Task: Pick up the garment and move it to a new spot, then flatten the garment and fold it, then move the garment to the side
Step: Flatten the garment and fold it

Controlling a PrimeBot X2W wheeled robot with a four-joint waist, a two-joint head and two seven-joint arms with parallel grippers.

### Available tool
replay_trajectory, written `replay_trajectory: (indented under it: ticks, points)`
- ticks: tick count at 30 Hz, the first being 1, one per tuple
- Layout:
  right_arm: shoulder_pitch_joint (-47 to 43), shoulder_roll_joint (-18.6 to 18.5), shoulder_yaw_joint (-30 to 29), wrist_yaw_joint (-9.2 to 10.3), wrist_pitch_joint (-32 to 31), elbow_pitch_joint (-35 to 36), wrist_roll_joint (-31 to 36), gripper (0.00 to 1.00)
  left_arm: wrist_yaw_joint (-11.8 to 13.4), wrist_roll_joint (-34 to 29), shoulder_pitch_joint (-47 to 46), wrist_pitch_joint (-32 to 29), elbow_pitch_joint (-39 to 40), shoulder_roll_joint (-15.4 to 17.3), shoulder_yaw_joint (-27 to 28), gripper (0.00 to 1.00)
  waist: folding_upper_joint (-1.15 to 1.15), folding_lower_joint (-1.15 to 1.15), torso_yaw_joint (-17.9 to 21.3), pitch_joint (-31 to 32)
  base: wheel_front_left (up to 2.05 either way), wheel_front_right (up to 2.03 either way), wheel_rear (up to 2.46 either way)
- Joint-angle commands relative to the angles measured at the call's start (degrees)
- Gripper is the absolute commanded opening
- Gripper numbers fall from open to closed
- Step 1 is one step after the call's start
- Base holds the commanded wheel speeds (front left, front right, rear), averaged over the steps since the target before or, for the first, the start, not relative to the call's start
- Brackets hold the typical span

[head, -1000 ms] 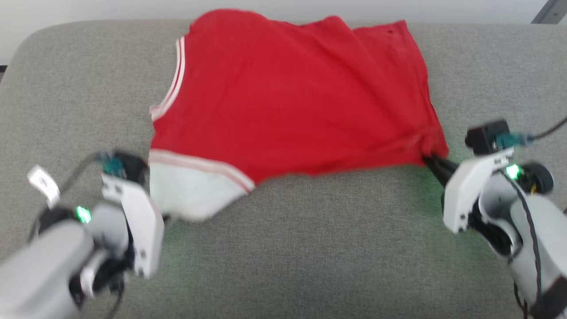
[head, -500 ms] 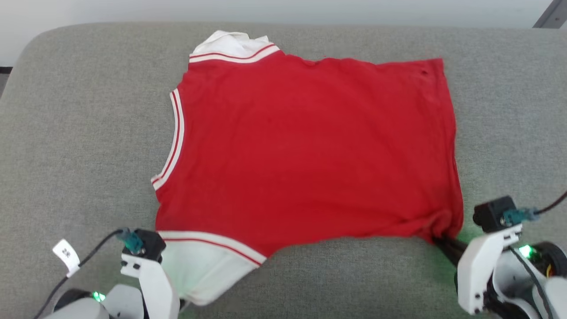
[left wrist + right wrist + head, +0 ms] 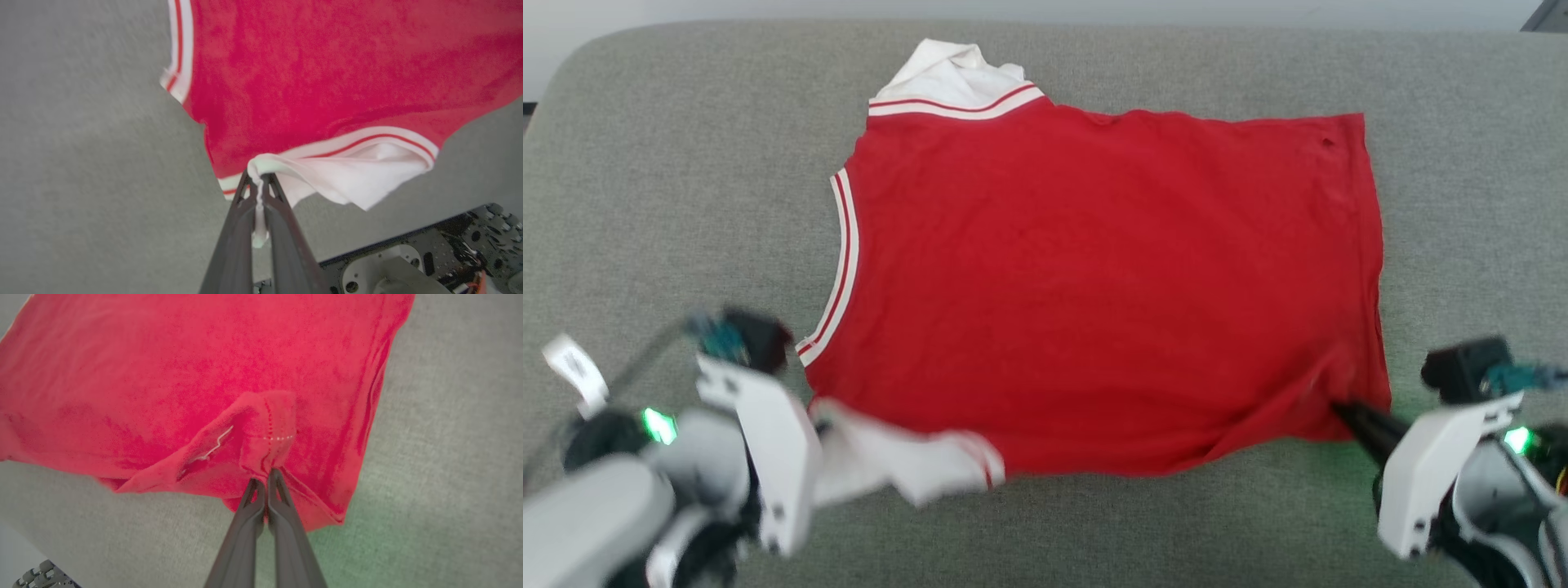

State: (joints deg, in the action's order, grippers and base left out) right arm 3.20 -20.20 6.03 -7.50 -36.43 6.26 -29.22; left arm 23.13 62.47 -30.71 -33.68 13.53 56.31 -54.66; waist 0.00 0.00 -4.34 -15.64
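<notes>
You face a home-like setting: a grey woven upholstered cushion (image 3: 1094, 531) with rounded corners, the garment (image 3: 1094, 269) spread on it, a pale wall (image 3: 1045, 6) at twelve o'clock. Room type unconfirmed.

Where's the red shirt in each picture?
Head view: the garment lies spread flat across the middle.
Left wrist view: it covers the upper right; the left gripper pinches its white sleeve.
Right wrist view: it covers the top and left; the right gripper pinches a red corner.
Shared landmark: the grey cushion under it.
</notes>
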Motion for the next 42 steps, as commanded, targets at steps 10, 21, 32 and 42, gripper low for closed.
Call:
replay_trajectory:
  ticks: [10,21,32,42]
  points:
    - [13.53,2.22,-1.38,0.0,2.56,-3.66,4.68,0.0,-10.65,-8.8,-18.58,2.58,-11.0,-4.82,3.23,0.0,0.0,0.0,0.8,-3.58,0.0,0.0,0.0]
    - [27.68,3.03,4.02,0.01,6.18,-18.88,7.12,0.0,-20.5,-8.47,-27.82,2.64,-37.47,-16.83,1.21,0.0,0.0,0.0,2.71,-8.51,0.0,0.0,0.0]
    - [34.15,5.39,8.65,0.01,4.87,-30.87,5.63,0.75,-24.51,-4.53,-30.0,-0.84,-56.69,-24.37,0.59,0.47,0.0,0.0,3.61,-9.43,0.0,0.0,0.0]
    - [32.38,3.27,7.14,0.01,9.92,-26.94,4.46,1.0,-24.09,-5.8,-31.9,0.96,-55.28,-22.84,1.15,1.0,0.0,0.0,2.33,-5.94,0.0,0.0,0.0]
